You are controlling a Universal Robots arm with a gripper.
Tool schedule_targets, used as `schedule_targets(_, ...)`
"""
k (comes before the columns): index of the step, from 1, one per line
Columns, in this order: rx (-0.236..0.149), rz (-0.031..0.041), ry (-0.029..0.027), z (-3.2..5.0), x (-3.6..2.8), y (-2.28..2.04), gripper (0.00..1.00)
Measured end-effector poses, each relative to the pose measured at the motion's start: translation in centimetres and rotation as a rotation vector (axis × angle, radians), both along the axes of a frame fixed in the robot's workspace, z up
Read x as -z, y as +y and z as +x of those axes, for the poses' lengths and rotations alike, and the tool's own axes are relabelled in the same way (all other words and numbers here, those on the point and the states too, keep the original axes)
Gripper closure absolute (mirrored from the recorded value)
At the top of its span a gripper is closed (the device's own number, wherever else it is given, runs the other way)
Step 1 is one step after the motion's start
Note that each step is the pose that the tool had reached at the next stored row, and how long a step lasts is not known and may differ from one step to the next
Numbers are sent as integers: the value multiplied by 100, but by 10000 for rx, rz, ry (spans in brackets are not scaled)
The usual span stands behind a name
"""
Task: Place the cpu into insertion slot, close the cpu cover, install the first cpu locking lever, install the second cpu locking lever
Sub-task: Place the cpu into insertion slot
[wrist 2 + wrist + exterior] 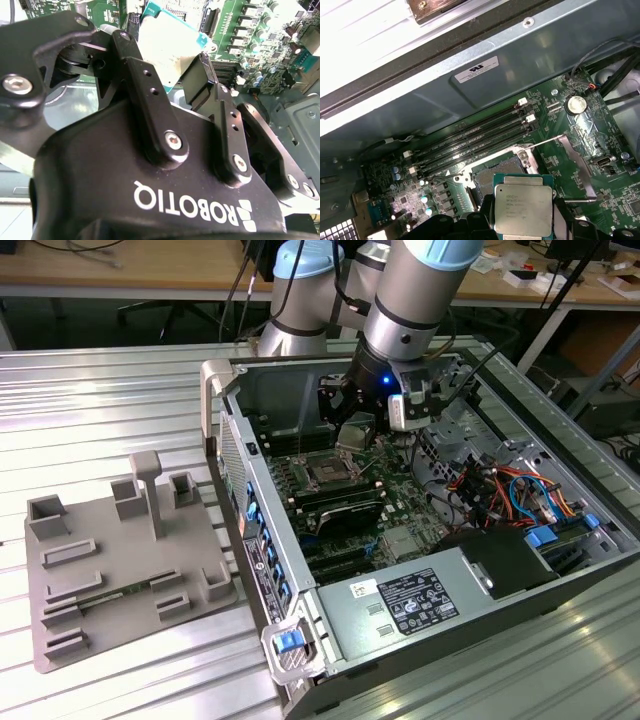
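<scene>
My gripper (356,440) is shut on the cpu (358,432), a small square chip, inside the open computer case. In the first wrist view the cpu (522,205) shows its silvery top, held by its edges and hanging just above the insertion slot (490,176), whose dark centre is partly hidden behind it. The slot (328,472) lies on the green motherboard just below the gripper. The cpu cover (576,161) stands swung open beside the slot. In the second wrist view the black fingers (145,80) clamp the pale cpu (165,45).
Long black memory slots (475,140) run beside the socket, with a coin battery (576,104) nearby. A power supply (420,600) and orange and blue cables (500,490) crowd the case. A grey fixture plate (120,570) lies at the exterior view's left.
</scene>
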State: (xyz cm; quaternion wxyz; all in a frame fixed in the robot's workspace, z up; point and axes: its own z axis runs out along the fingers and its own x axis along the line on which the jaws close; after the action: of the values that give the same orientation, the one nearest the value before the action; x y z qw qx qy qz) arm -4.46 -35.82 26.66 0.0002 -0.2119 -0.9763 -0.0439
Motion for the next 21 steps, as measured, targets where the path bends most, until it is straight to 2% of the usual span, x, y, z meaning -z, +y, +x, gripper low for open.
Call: schedule_targets(21,175,0,0,0,5,0,45)
